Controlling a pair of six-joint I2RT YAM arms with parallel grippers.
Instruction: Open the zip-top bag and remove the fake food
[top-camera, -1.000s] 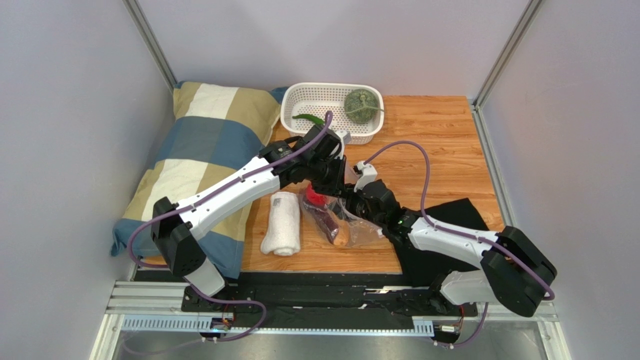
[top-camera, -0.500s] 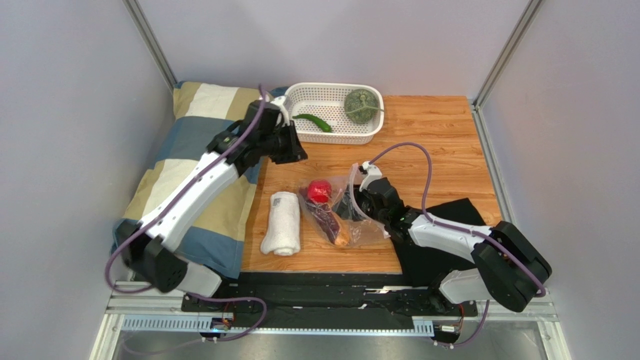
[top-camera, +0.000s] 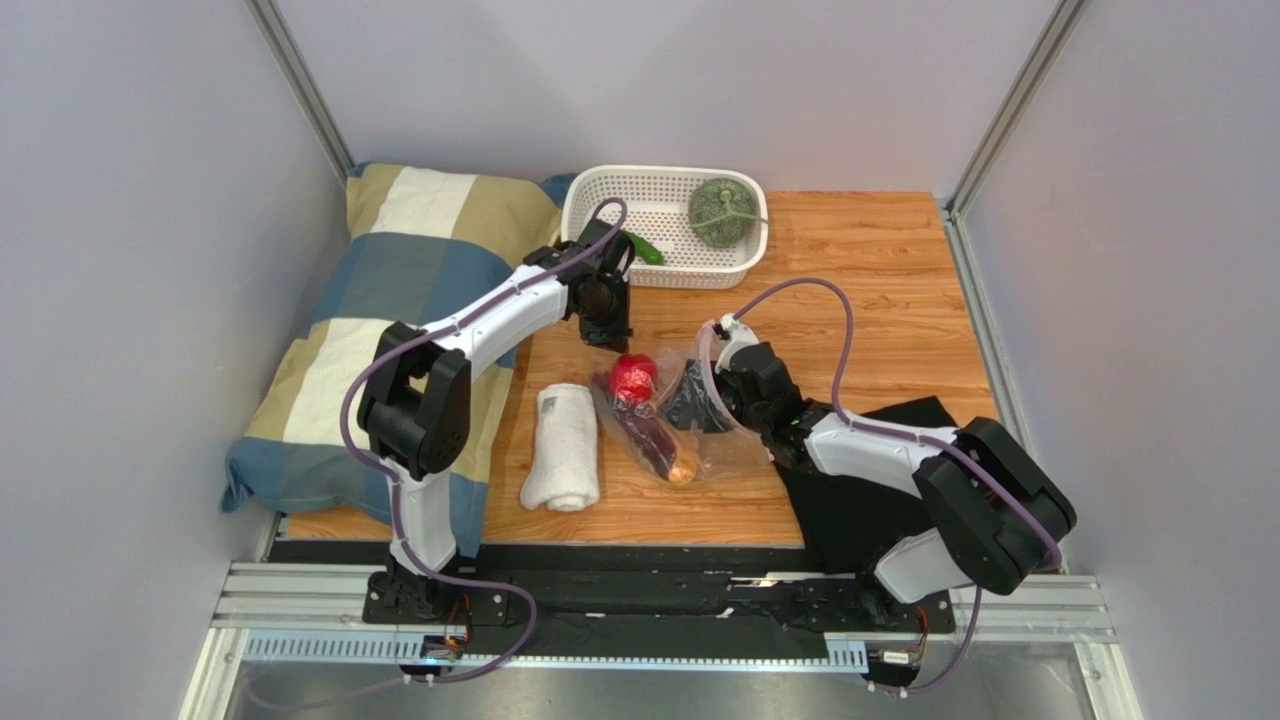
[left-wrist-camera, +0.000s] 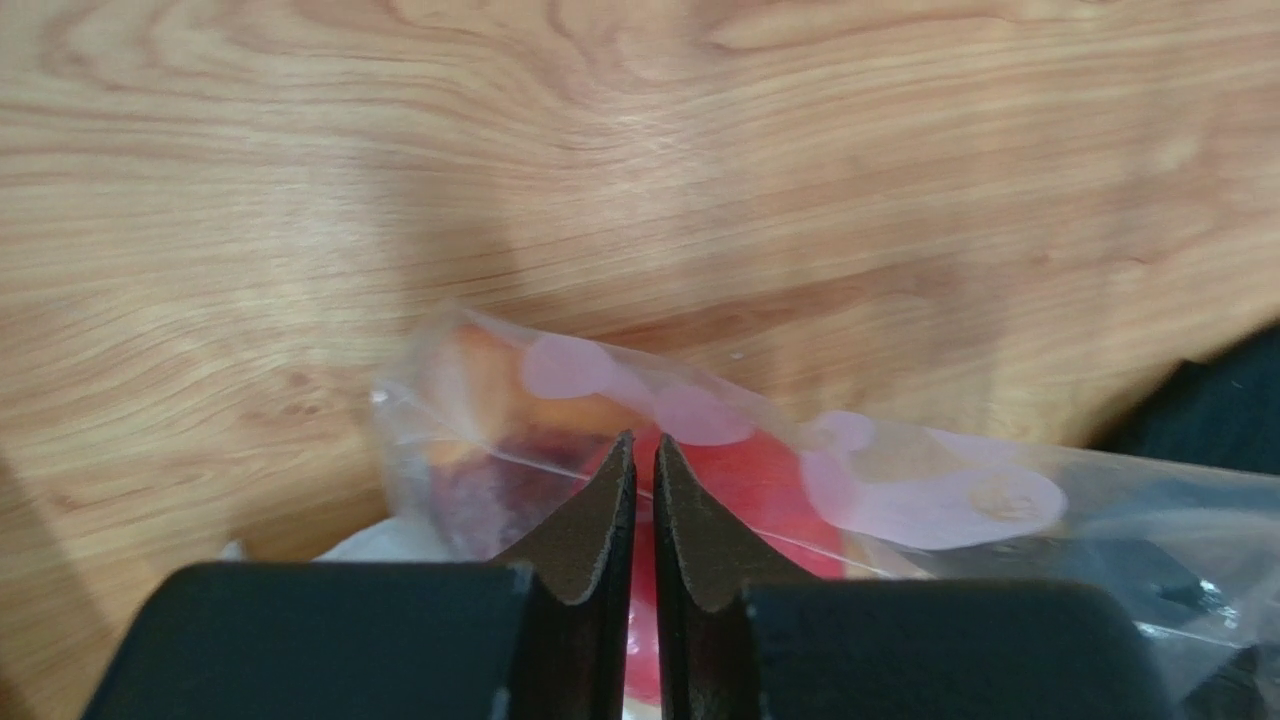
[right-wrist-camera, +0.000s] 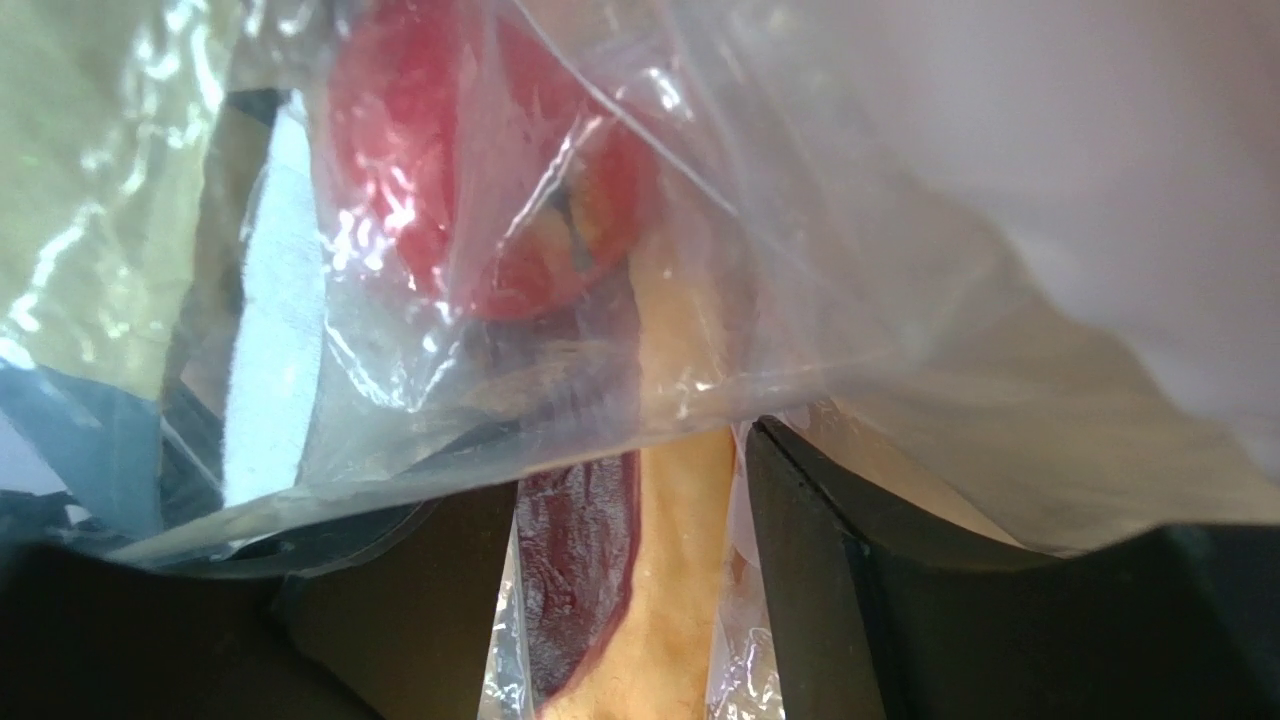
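checked pillow (top-camera: 406, 323) at the far left, then a rolled white towel (top-camera: 567, 446) on the tabletop (top-camera: 887, 300). the left tool (top-camera: 607, 330) hovers just behind the zip-top bag (top-camera: 729, 450), fingers together, empty. the bag lies beside the towel, holding a red tomato (top-camera: 633, 377) and a purple-and-orange piece (top-camera: 657, 444). at its right edge the right tool (top-camera: 696, 402) has its fingers apart, plastic draped across them. behind, a white basket (top-camera: 676, 273) holds a green pepper (top-camera: 646, 249) and a bumpy green vegetable (top-camera: 723, 212).

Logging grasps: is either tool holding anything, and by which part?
Left tool: shut, holding nothing. Right tool: open against film of the zip-top bag; a real grip cannot be told.
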